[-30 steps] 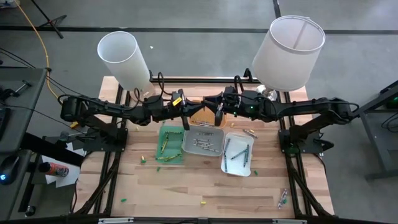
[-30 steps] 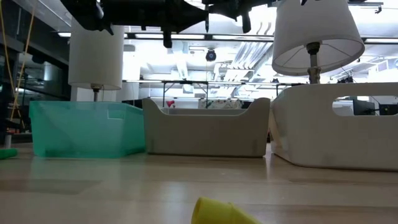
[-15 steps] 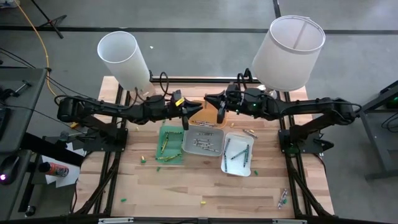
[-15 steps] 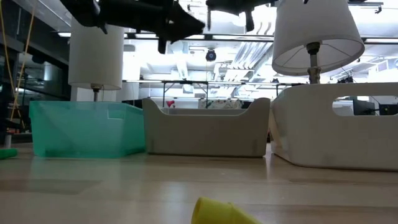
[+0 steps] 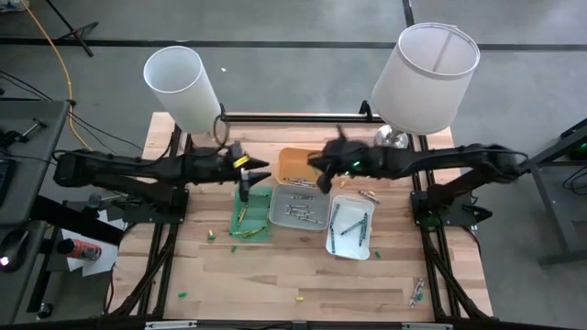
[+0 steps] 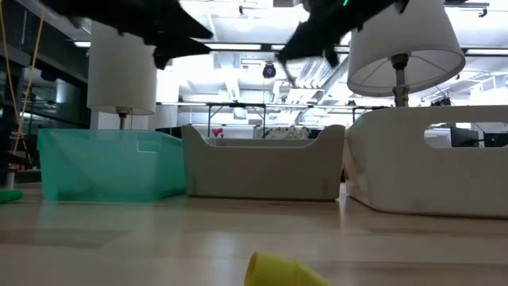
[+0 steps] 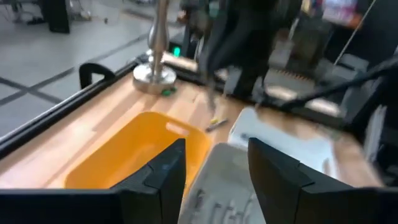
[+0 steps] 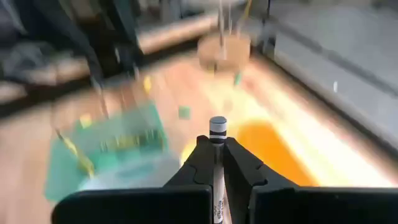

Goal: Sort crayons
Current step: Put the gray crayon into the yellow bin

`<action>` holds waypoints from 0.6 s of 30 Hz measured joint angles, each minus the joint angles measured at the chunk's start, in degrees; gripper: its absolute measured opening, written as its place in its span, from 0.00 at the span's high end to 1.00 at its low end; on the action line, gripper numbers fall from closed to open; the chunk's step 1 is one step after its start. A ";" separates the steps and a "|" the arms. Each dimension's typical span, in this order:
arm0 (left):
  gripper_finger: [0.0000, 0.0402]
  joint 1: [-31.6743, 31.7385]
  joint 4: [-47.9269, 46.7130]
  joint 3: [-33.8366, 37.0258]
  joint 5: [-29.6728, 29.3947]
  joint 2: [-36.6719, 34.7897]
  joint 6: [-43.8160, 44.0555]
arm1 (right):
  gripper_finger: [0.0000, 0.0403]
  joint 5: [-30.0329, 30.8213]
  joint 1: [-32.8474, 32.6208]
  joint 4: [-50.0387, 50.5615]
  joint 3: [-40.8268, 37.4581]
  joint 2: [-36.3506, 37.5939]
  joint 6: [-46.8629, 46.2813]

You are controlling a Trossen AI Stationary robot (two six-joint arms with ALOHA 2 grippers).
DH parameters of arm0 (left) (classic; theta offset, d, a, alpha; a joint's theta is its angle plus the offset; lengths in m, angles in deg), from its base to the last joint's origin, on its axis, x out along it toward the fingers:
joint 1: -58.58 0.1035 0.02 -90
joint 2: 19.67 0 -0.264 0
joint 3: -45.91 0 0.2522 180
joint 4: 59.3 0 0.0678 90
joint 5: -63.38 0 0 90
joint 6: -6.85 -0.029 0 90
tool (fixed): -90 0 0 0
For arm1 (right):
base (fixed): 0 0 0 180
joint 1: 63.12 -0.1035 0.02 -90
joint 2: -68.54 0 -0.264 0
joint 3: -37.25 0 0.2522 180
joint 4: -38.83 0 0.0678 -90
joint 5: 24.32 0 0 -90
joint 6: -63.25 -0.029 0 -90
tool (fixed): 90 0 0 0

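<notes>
A: Since the grey-white crayon [image 8: 217, 134] is pinched upright between the right pincer [image 8: 214, 151] fingers, tip poking past them, where should it go?

B: My judgement: over the grey tray [image 5: 297, 205], then lower before letting go. Right pincer hangs high above the trays.

A: Left pincer [image 5: 260, 170]?

B: Spread, nothing in it, above the green tray [image 5: 249, 213].

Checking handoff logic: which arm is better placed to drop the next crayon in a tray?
Right. The right gripper is shut on a grey-white crayon and is high above the trays; the left gripper is open and empty.
</notes>
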 joint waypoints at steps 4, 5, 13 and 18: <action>0.62 -3.03 8.30 8.03 -4.05 -6.21 4.09 | 1.00 -0.21 -0.99 -0.65 0.29 -8.89 0.38; 0.63 -3.64 9.74 9.48 -4.92 -7.50 4.73 | 1.00 -0.24 -0.79 -0.03 1.02 -11.35 1.01; 0.64 -6.12 12.61 12.23 -9.50 -13.37 5.48 | 1.00 0.53 4.52 14.00 14.59 -27.22 6.29; 0.64 -6.18 13.38 12.28 -9.92 -14.43 3.80 | 1.00 -0.06 5.27 22.81 20.94 -30.87 12.99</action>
